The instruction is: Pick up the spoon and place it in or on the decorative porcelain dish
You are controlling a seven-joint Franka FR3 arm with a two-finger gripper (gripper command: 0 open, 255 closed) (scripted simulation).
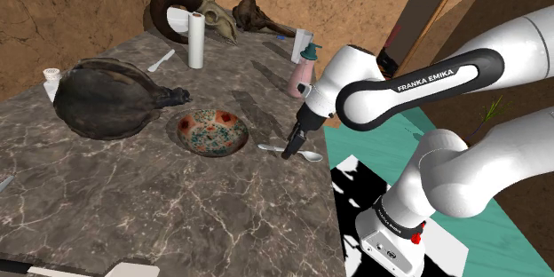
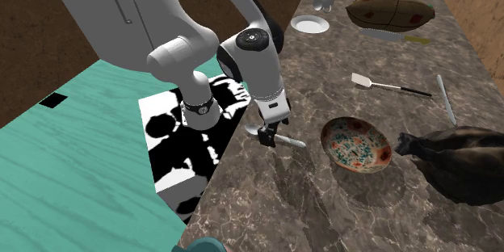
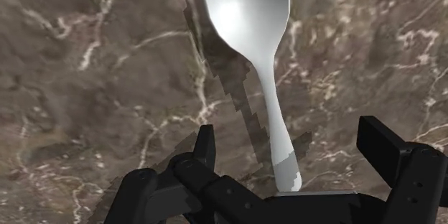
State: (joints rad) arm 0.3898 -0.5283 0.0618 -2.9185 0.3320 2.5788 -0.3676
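1. Claw status. I read the claw as spread: both black fingers stand apart, and neither touches anything. In the shoulder view the claw points down, low over the counter. The second exterior view shows the claw in the same posture, near the counter edge that faces the stand.

2. Spoon. The spoon lies flat on the marble directly under the claw. Its handle runs between the fingers with a gap on each side. The bowl end of the spoon lies on the stand side of the claw. The handle of the spoon points toward the dish.

3. Dish. The dish sits near the claw, off the handle end and apart from the spoon. It has a floral pattern, and the dish stands upright. The counter strip between claw and dish is plain marble.

4. Surroundings. A dark lump lies beyond the dish, just beside its far rim. A pink bottle stands near the claw, further along the counter edge. A paper roll and skulls stand well apart. A spatula and a plate lie well apart from the claw.
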